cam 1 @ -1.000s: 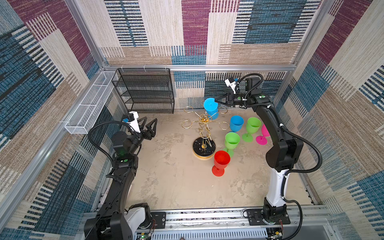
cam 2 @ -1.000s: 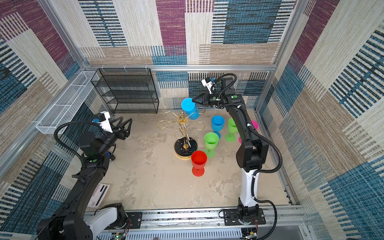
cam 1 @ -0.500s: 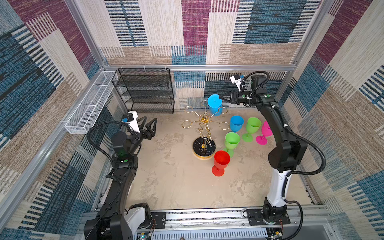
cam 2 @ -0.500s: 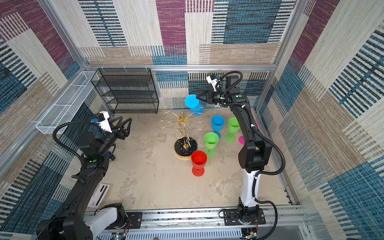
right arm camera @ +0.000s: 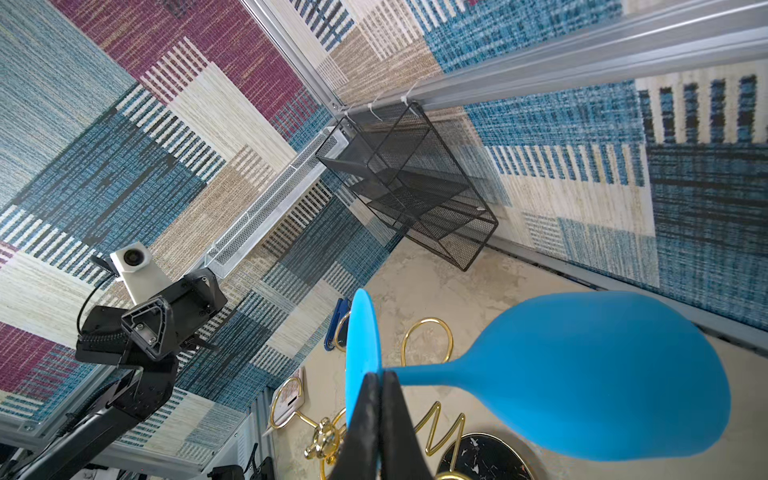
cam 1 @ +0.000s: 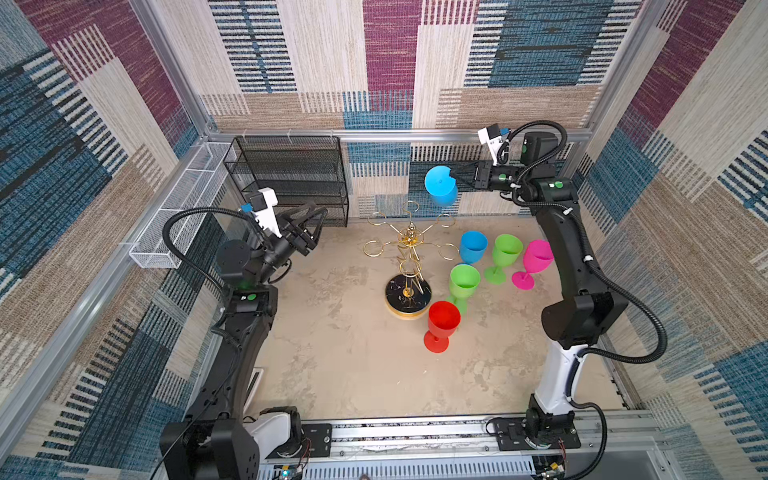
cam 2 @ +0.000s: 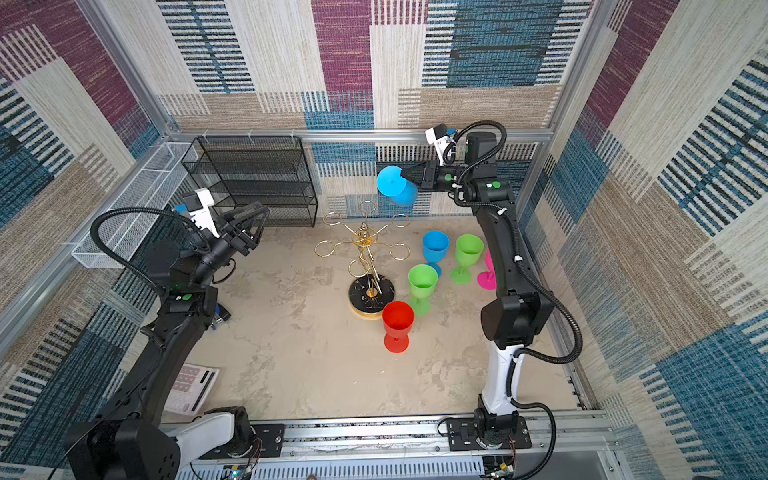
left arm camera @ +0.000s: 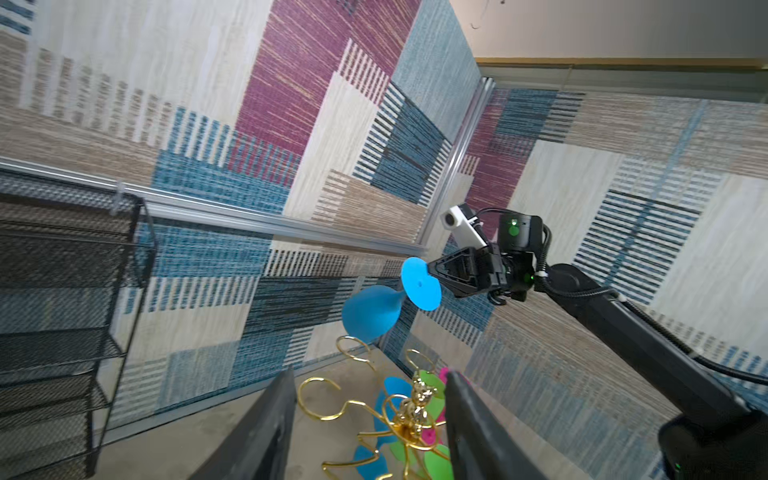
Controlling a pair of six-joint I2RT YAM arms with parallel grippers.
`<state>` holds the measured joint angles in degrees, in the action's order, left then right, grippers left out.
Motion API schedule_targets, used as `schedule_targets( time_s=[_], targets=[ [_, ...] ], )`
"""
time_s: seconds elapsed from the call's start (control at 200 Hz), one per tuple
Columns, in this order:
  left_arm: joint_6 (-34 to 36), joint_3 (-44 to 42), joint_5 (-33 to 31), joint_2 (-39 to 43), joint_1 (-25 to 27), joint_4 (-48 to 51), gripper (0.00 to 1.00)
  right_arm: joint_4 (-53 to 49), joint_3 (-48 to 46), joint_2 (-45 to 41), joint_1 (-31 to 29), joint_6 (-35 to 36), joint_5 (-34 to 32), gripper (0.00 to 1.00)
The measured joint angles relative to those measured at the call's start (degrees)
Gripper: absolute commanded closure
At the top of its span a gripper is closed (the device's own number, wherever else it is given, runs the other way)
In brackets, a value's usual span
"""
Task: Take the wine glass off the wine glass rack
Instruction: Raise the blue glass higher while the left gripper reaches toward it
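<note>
While right end effector pinches wine glass, left end effector gapes; beige tabletop, patchwork walls.

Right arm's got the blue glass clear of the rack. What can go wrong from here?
The right gripper pinches only the foot's edge of the blue wine glass; the bowl might pivot or slip out.
Beside the wine glass rack, five glasses crowd the table; setting down there may topple one.

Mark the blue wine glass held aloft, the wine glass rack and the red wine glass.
held blue wine glass (cam 1: pixel 438 179): in a top view, on its foot.
wine glass rack (cam 1: pixel 400 291): in a top view, on its black base.
red wine glass (cam 1: pixel 444 318): in a top view, on its bowl.
</note>
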<state>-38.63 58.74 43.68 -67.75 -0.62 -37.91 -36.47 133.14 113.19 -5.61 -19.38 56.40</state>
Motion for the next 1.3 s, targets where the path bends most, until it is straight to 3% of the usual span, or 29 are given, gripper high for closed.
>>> schedule_targets(
  time_s=[0.185, 0.406, 0.731, 1.302],
  targets=[
    [-1.92, 7.41, 4.76, -6.19, 8.48, -0.11, 0.45, 0.02, 0.11, -2.62, 0.02, 1.42, -0.81, 1.00],
    [-4.98, 15.32, 6.99, -15.58, 14.14, -0.24, 0.48, 0.20, -0.50, -5.16, 0.07, 1.68, -0.76, 1.00],
    [-13.20, 24.44, 8.92, -26.23, 19.32, -5.35, 0.51, 1.11, -4.11, -9.66, -0.24, 2.32, 0.83, 1.00],
    [-14.08, 37.70, 8.72, -36.87, 26.36, -5.11, 0.54, 1.86, -6.97, -13.57, -2.64, 4.09, 1.05, 1.00]
  ],
)
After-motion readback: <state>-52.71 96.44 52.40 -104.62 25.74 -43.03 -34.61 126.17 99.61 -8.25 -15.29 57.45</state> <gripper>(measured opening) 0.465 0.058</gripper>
